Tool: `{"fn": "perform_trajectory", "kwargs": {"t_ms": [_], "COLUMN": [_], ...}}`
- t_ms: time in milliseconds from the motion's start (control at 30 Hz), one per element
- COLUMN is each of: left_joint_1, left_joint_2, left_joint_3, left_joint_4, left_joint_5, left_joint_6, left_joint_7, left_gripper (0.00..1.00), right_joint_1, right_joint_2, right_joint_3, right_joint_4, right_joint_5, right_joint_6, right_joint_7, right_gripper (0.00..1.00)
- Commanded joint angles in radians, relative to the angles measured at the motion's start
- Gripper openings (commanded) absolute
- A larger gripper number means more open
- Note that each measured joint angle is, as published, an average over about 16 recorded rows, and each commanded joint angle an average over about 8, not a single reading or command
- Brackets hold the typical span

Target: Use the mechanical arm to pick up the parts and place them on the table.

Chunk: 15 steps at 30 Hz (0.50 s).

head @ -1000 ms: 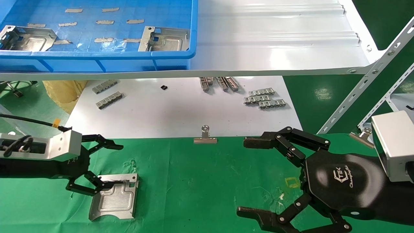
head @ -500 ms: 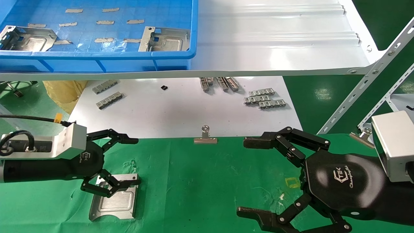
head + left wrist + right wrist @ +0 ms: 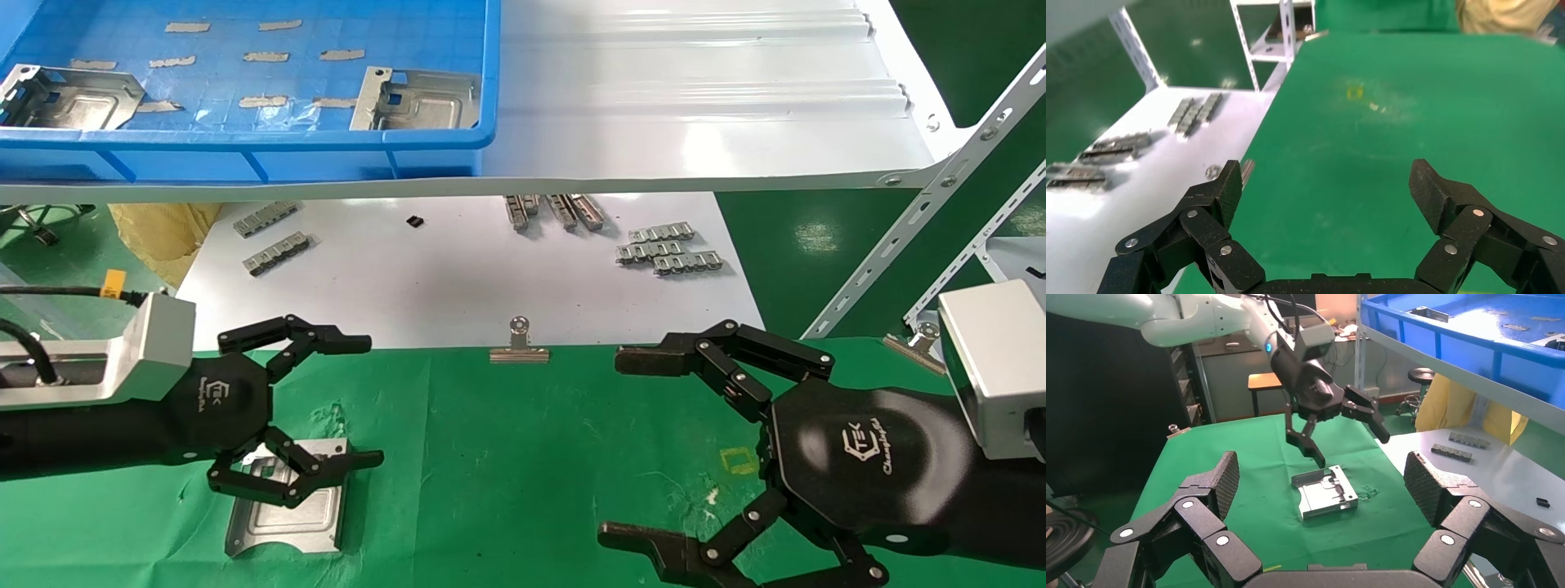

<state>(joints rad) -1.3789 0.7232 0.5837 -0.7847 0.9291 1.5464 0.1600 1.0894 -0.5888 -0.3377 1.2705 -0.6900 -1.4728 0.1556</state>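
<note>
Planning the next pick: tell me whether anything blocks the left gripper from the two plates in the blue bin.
Nothing visible does. The left gripper hangs open above the plate on the cloth; the bin plates lie uncovered behind the bin's front wall.

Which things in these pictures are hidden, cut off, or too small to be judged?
- Plate on the green cloth: head view, the open left gripper covers its upper edge.
- Left plate in the blue bin: head view, cut by the picture edge.
- Right plate in the bin: bin wall hides its lower edge.
- Right gripper: head view, lower finger cut by the bottom edge.

Shiny metal part (image 3: 286, 502), wrinkled cloth table (image 3: 523, 457)
</note>
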Motion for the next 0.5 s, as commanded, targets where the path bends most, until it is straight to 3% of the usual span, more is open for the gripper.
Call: {"fn": "perform_trajectory", "kwargs": {"t_ms": [33,500], "left_joint_1": [0.022,0.180], "left_joint_2": [-0.008,-0.066], "left_joint_3": [-0.022,-0.180], "left_joint_4": [-0.037,-0.296], "left_joint_5": [-0.015,-0.118], "left_joint_6": [-0.004,-0.030], "left_joint_7": [-0.026,-0.206], "left_gripper": [1.00,1.00], "right_joint_1": [0.000,0.000], "right_joint_2": [0.000,0.000], "right_joint_3": [0.000,0.000], "right_joint_4": [0.000,0.000], "right_joint_5": [0.000,0.000], "right_joint_6": [0.000,0.000], "right_joint_7": [0.000,0.000], "right_gripper": [1.00,1.00]}}
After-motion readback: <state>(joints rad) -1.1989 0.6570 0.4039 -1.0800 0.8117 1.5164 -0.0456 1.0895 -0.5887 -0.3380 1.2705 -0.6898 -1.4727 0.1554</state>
